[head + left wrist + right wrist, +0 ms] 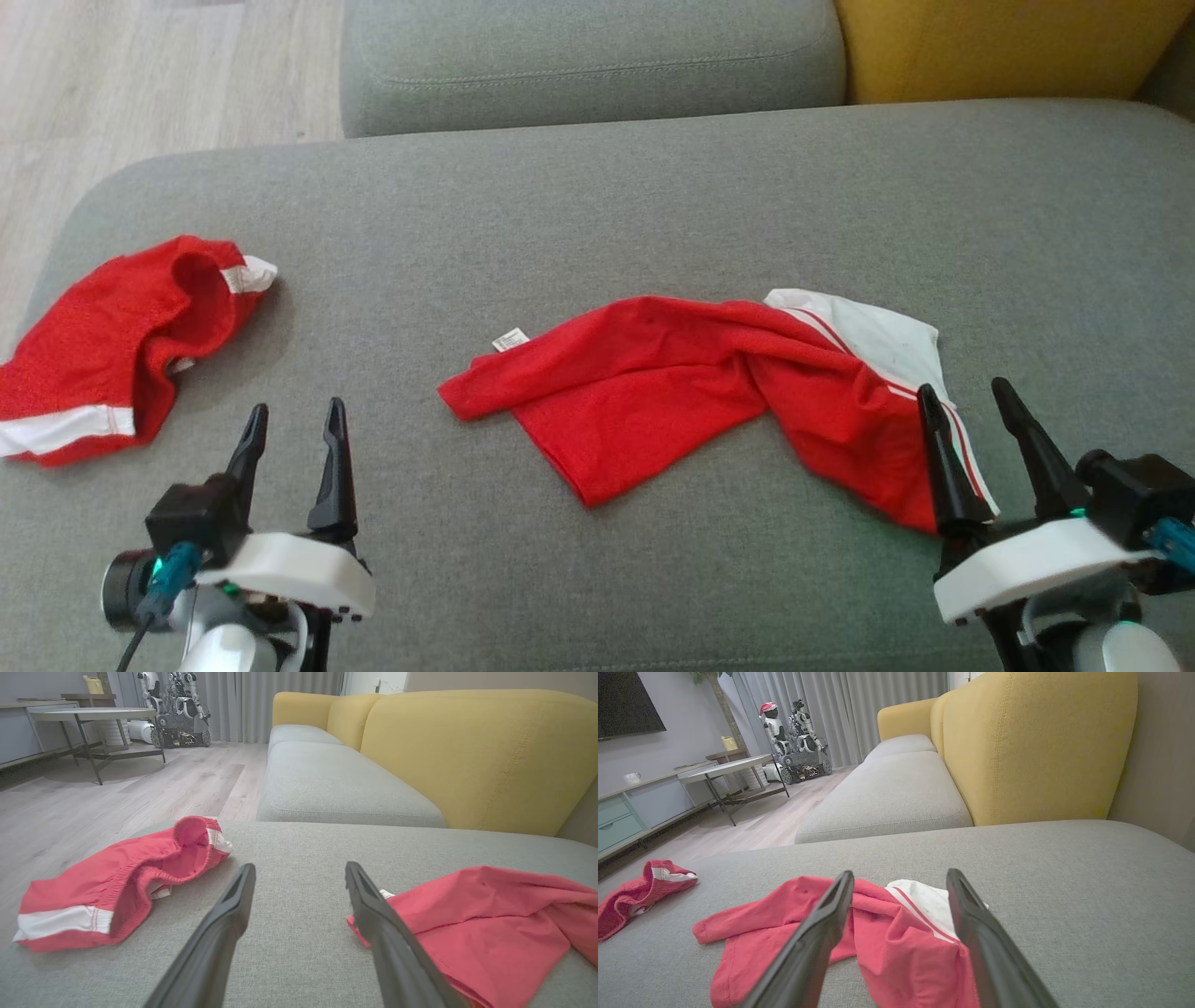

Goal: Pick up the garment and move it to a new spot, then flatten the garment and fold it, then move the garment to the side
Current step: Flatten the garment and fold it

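Flattening looks to us the step in hand: the red and white garment (672,392) lies twisted mid-seat on the grey sofa (597,215), gripped by nothing. Our left end effector (297,405) and right end effector (963,385) both stand open and empty, the right beside its white end; next we must pinch two opposite edges and draw them apart

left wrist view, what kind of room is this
Probably a living room, maybe a staged one: a grey sofa with yellow backs, a table on wood flooring, and another robot parked by the curtains.
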Tool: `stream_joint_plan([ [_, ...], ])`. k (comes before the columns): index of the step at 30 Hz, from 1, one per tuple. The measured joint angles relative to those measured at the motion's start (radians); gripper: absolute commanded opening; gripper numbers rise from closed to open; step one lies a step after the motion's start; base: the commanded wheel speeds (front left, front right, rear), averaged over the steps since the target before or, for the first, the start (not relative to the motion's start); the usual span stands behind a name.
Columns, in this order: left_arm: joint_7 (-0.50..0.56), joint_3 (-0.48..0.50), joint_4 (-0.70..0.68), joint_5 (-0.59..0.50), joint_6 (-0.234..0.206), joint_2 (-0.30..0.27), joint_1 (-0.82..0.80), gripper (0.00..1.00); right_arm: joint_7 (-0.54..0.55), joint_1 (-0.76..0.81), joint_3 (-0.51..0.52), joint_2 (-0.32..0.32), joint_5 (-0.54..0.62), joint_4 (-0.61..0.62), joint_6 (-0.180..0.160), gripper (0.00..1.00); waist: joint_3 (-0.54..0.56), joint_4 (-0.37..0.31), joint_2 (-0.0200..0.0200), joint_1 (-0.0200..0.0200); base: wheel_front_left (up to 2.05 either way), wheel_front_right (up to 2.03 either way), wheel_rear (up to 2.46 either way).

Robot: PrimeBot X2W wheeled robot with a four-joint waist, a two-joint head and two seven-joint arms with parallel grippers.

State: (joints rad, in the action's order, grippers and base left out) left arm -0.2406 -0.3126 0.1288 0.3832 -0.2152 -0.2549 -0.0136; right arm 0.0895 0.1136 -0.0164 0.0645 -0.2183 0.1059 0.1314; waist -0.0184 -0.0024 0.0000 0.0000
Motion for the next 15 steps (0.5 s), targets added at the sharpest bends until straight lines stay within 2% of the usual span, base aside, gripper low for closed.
stream_joint_plan([
  [15, 0.010, -0.007, -0.021, 0.007, -0.014, -0.008, 0.009, 1.00, 0.000, -0.007, 0.004, -0.005, 0.000, -0.023, 0.000, 1.00, -0.015, 0.005, 0.0000, 0.0000, 0.00, 0.00, 0.00],
])
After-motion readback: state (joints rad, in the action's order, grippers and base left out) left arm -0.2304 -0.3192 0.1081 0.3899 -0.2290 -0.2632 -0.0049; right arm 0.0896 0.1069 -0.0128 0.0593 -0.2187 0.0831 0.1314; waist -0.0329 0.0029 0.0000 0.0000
